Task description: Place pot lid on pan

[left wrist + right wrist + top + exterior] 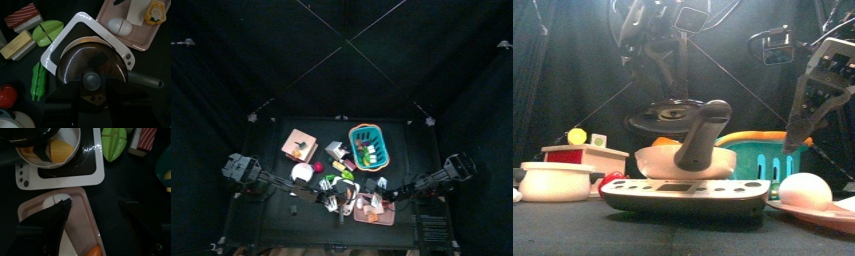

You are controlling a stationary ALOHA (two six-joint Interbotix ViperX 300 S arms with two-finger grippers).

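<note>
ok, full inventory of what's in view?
stove: 1, white and black, front centre
pan: 1, white with black handle, on stove
pot lid: 1, dark, held above pan
basket: 1, teal, behind stove
tray: 1, pink, right of stove
egg: 1, white, on tray
pea pod: 1, green, beside stove
left end effector: shut on pot lid
right end effector: open, over tray

— Is any writing showing on the things on the table?
— None is reading clearly (the dark marks on the white stove base [27, 178] are buttons, a display and a line of print too tiny to read).
</note>
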